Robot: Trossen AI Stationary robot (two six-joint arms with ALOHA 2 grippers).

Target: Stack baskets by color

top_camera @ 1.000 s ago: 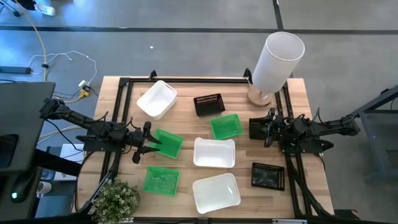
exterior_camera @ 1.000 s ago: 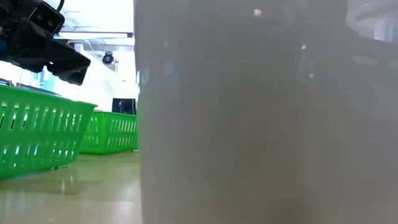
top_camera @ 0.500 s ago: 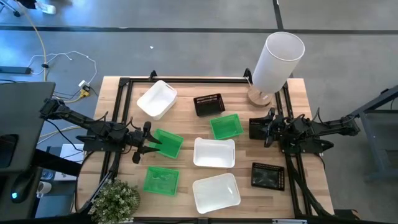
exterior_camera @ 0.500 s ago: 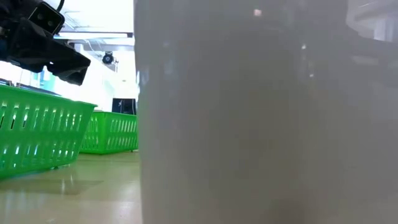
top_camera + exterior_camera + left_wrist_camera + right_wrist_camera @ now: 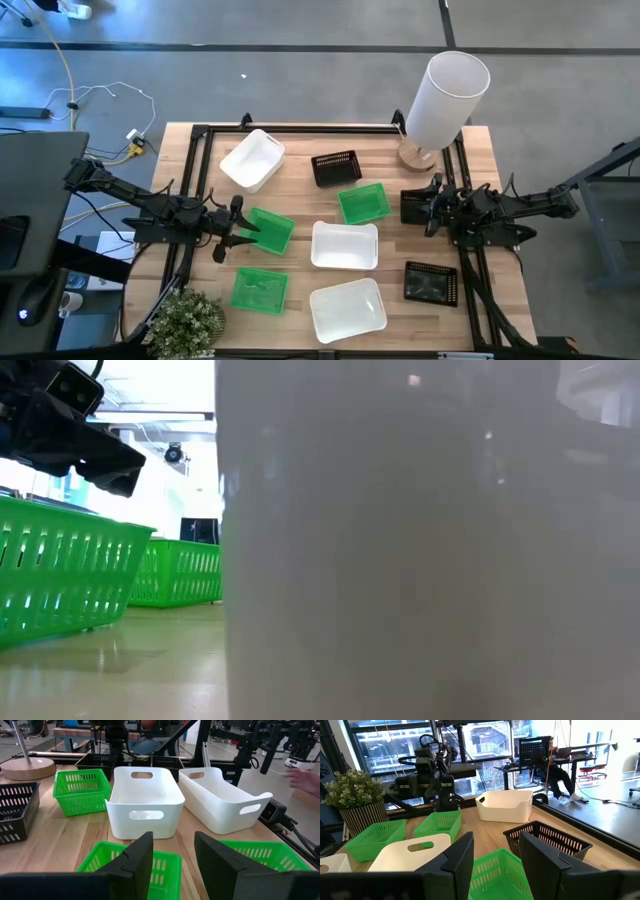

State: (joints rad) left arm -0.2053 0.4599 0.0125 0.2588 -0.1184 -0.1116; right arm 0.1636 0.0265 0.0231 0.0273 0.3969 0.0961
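Green, white and black baskets lie unstacked across the table (image 5: pixel 505 300), nothing having shifted in the last second, so your sorting hasn't begun. Your left gripper (image 5: pixel 240 238) hangs open over the green basket (image 5: pixel 268 230) near the left edge; your right gripper (image 5: pixel 430 207) waits open over the black basket (image 5: pixel 414 206) at the right edge.

bare wood between white basket (image 5: pixel 251 160) and black basket (image 5: pixel 335 168), tall cylinder (image 5: pixel 445 95) blocking far right corner

Both arms reach inward, left claw (image 5: pixel 243 236) and right claw (image 5: pixel 428 209) apparently open.
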